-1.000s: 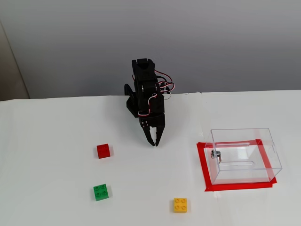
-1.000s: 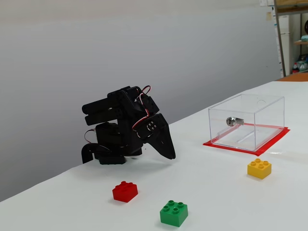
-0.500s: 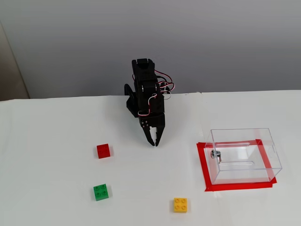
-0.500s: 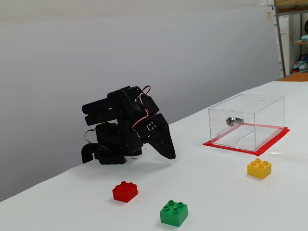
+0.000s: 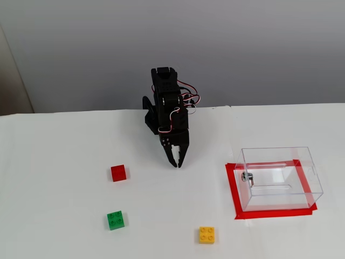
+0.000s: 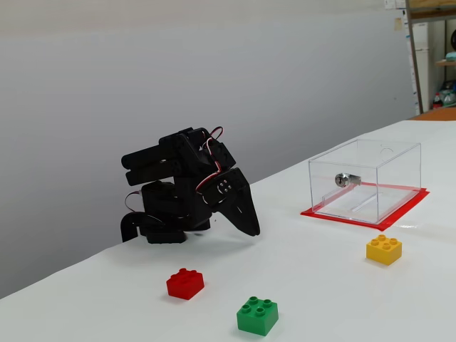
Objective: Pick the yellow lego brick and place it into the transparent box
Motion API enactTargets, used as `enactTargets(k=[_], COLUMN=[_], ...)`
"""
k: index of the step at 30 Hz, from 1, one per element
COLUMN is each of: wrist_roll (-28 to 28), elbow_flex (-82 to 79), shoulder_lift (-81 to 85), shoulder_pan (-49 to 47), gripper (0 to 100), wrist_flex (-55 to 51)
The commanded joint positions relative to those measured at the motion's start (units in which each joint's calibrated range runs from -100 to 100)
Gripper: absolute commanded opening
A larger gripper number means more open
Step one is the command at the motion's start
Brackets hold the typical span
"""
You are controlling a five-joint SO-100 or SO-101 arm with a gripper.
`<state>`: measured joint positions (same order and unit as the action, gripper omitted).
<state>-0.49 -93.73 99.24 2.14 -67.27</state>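
White table [image 5: 59,162] against a plain grey wall; second fixed camera looks along the tabletop from low down.

Arm folded near the back edge of the table, claw [image 5: 176,162] pointing down toward the surface, tips close to it. In the low fixed view the claw [image 6: 251,226] shows as one dark wedge. Fingers look pressed together, holding nothing.

Yellow brick [image 5: 206,234] sits flat on the table near the front edge, studs up, untouched. In the higher fixed view it lies forward of the claw and a little to the right, well apart from it. Squarish, four studs, so no real long axis; its sides run roughly square to the table edge. In the low fixed view the same brick [image 6: 384,249] rests just in front of the clear box.

Clear box [image 5: 279,177] stands on a red taped patch [image 5: 232,189], right of the claw, empty apart from its small metal latch.

Red brick [image 5: 118,173] and green brick [image 5: 116,220] lie on the left, well away from the yellow one.

Judgement: nothing picked yet. The reach must go forward and slightly right, fingers opened first.
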Motion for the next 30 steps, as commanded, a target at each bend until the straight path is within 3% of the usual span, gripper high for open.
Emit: enactTargets(k=[1, 9, 16, 25, 30], wrist_roll=[-0.29, -0.03, 0.18, 0.23, 2.21], elbow_flex=[-0.21, 1.69, 14.62, 32.88, 41.38], shoulder_lift=[0.42, 0.08, -1.87, -26.31, -37.0], shoulder_pan=[0.41, 0.34, 0.34, -0.03, -1.51], gripper=[2, 2, 2, 3, 23], wrist_flex=[0.6, 0.6, 0.51, 0.6, 0.34])
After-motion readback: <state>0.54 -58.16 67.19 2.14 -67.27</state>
